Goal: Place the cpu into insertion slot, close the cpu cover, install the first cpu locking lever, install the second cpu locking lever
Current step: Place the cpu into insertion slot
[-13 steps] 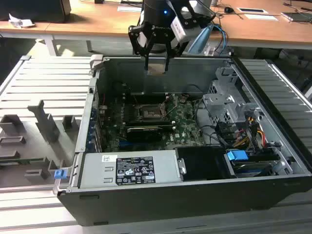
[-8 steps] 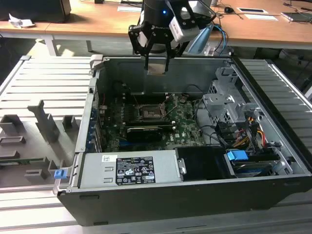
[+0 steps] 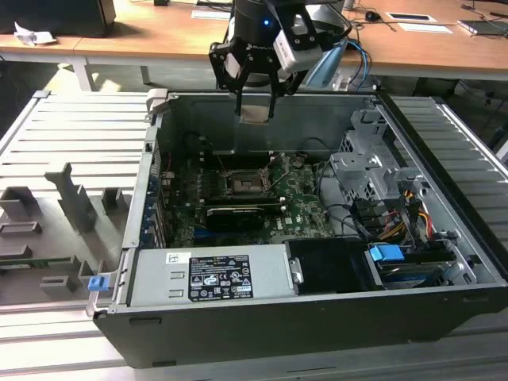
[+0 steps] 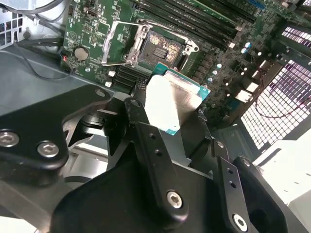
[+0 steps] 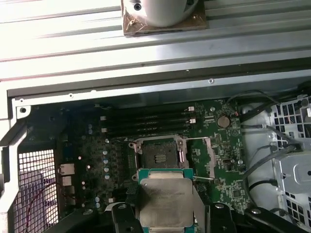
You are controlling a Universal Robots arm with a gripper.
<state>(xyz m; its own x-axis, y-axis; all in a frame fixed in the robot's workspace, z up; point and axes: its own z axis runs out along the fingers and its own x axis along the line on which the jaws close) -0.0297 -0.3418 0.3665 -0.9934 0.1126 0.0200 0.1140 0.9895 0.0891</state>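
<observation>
Above the open computer case (image 3: 317, 333): gripper (image 3: 255, 107) hangs high, over the case's far wall in the exterior view, well clear of the board
Jaws: closed on the cpu (image 3: 255, 113), one black finger (image 4: 133, 114) against each of two opposite edges
Gripper, wrist views: seen from behind, fingers framing the chip (image 4: 170, 116) (image 5: 165, 213)
Cpu, faces: silvery-grey metal face turned to both wrist cameras (image 4: 175, 99) (image 5: 165, 204), with a green edge round it; pale tan face towards the exterior camera
Cpu, position: in the air, touching only the fingers, well apart from the socket
Insertion slot: square dark socket (image 3: 248, 182) with metal rim on the green circuit board (image 3: 305, 206), bare, contact field showing (image 4: 163, 46) (image 5: 158, 156)
Cpu cover: swung open, the thin metal frame lies off to one side of the socket with the board visible through its window (image 4: 116, 43) (image 5: 198, 155)
Line-up: in the first wrist view the chip sits just short of the socket, edges roughly parallel to it
Coin cell: round, silver, on the board beyond the open cover (image 4: 81, 53) (image 5: 223, 121)
Long black card: lies across the board on the near side of the socket in the exterior view (image 3: 234, 214)
Power supply: grey box with a label, along the case's near edge (image 3: 210, 274)
Surroundings: case rests on a ribbed metal table (image 3: 71, 127); wooden desks behind (image 3: 159, 32)
</observation>
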